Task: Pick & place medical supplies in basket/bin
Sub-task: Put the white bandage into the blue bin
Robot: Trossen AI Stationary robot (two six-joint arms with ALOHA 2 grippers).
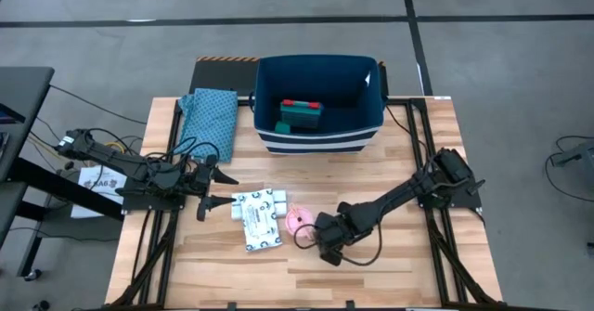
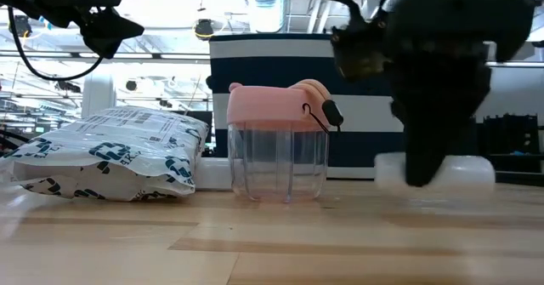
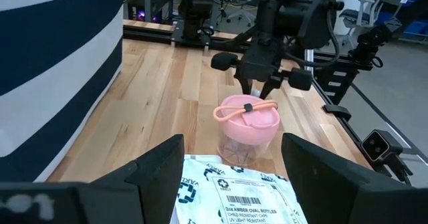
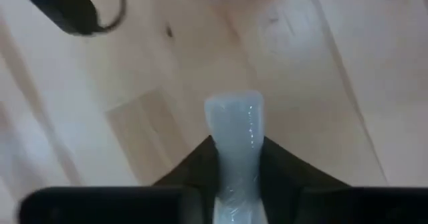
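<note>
The navy bin (image 1: 320, 135) stands at the far middle with a teal-and-red box (image 1: 301, 114) inside. A white packet (image 1: 258, 220) lies partly on top of another flat white pack. Beside it stands a clear cup with a pink lid (image 1: 297, 221). My right gripper (image 1: 327, 246), just near-right of the cup, is shut on a white tube (image 2: 472, 170). My left gripper (image 1: 210, 191) is open and empty, above the table just left of the packet, whose printed face shows in the left wrist view (image 3: 234, 194). My right gripper pinches the white tube about its middle (image 4: 234, 134) between its two fingers (image 4: 289, 167). The fingers come from above, pointing down, and lie across the tube. The tube lies level at the table's surface, its two ends (image 2: 387, 170) sticking out on either side of the gripper.
A teal patterned folded cloth (image 1: 209, 121) lies left of the bin at the far left. Bare wood (image 1: 408, 190) stretches between the right arm and the bin and along the near edge.
</note>
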